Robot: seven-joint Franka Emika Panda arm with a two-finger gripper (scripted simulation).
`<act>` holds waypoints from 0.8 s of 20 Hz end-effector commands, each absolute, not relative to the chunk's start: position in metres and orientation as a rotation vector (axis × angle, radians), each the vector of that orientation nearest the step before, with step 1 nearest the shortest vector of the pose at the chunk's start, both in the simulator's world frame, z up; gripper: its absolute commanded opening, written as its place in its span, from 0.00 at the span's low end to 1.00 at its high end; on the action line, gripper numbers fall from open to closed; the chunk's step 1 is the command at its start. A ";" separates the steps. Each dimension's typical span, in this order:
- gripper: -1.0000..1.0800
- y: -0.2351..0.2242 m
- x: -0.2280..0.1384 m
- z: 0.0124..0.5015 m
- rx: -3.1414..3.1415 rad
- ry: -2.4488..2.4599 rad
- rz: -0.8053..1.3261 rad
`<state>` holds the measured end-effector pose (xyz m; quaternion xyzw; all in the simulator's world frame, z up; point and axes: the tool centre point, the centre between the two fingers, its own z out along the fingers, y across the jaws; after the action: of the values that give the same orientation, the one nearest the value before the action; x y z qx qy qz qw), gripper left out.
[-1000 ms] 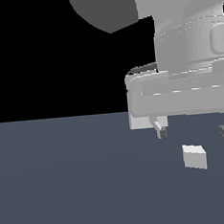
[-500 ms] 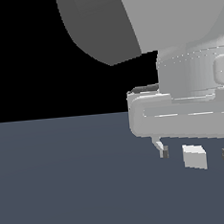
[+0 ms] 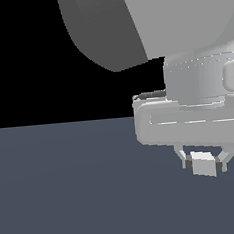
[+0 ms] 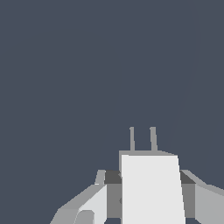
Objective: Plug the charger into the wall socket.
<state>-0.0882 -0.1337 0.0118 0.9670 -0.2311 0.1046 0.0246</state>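
Note:
The charger (image 3: 204, 163), a small off-white block, sits between the fingers of my gripper (image 3: 203, 166) low at the exterior view's right. The gripper is shut on it, with a dark pad (image 3: 187, 163) pressed against each side. In the wrist view the charger (image 4: 151, 188) fills the space between the pads (image 4: 113, 192), and two thin grey prongs (image 4: 142, 140) stick out from its far end, away from the hand. The wall socket is out of view in both frames.
The dark blue-grey floor (image 3: 70, 193) spreads across both views, under a black background. My arm's large grey body (image 3: 181, 28) fills the upper part of the exterior view's right.
The hand came down around the charger and its fingers closed in from wide apart onto the block's sides.

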 end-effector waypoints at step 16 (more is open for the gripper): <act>0.00 -0.128 -0.073 0.039 3.051 -0.475 0.334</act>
<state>-0.0765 -0.1290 0.0334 0.9797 -0.1684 0.1066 0.0192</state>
